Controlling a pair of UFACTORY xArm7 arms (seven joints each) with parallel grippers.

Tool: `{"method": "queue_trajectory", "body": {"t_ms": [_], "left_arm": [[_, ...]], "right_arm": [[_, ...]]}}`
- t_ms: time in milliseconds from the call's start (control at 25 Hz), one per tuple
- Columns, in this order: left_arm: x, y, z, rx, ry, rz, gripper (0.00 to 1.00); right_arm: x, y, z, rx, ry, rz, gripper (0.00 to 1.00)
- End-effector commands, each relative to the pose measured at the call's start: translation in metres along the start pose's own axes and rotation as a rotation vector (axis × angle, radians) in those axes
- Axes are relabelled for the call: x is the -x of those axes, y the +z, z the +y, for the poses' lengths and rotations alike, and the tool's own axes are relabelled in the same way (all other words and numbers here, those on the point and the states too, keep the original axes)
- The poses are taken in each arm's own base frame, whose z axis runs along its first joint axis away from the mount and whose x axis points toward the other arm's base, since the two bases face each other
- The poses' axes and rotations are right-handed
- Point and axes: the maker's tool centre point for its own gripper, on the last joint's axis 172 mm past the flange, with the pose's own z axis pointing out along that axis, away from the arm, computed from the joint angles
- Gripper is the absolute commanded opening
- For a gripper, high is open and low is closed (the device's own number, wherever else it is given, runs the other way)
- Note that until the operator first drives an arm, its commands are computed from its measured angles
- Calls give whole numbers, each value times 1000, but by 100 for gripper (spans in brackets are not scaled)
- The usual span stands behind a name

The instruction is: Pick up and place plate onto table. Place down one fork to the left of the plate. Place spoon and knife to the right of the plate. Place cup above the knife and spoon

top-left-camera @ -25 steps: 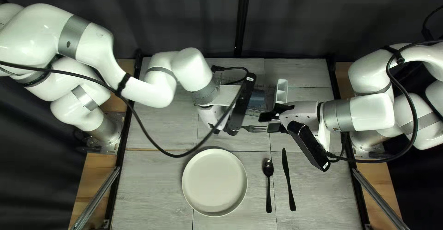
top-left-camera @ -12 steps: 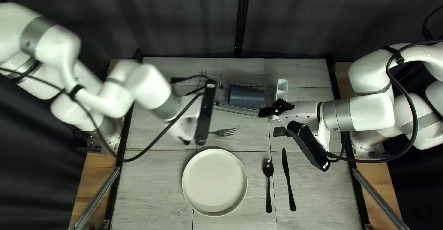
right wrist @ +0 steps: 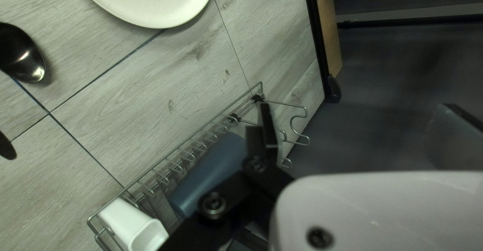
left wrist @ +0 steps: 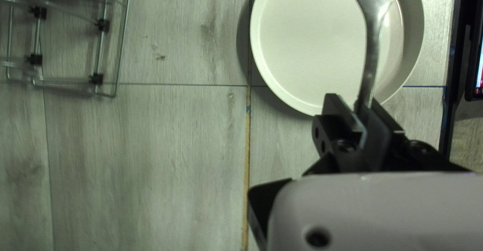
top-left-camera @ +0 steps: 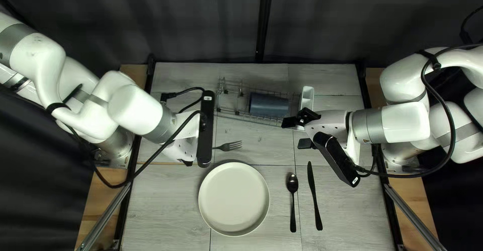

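The table [top-left-camera: 171, 200] has a grey wood-grain top. On it lies a pale round plate [top-left-camera: 234, 198], with a dark spoon [top-left-camera: 292, 183] and a black knife [top-left-camera: 314, 195] right of it; a wire rack [left wrist: 102, 25] stands farther back.

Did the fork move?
Yes, to the left in the top left view. The fork's prongs were out past the plate's right edge; now they're straight above the plate.

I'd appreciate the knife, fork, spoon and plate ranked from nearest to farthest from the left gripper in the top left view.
1. Fork, held in the left gripper
2. Plate, below the fork
3. Spoon, right of the plate
4. Knife, right of the spoon
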Motion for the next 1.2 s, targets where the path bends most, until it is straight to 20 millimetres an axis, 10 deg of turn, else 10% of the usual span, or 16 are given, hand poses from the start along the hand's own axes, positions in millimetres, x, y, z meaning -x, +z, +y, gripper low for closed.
{"method": "queue_trajectory", "body": {"t_ms": [40, 520, 800, 1200], "left_arm": [[44, -9, 22, -80, -254, 34, 0], [42, 0, 14, -104, -409, 2, 0], [100, 32, 57, -241, -817, -129, 0], [105, 42, 59, -269, -913, -177, 0]], "right_arm": [[0, 0, 0, 0, 0, 0, 100], [0, 0, 0, 0, 0, 0, 100], [0, 0, 0, 0, 0, 0, 100], [0, 0, 0, 0, 0, 0, 100]]}}
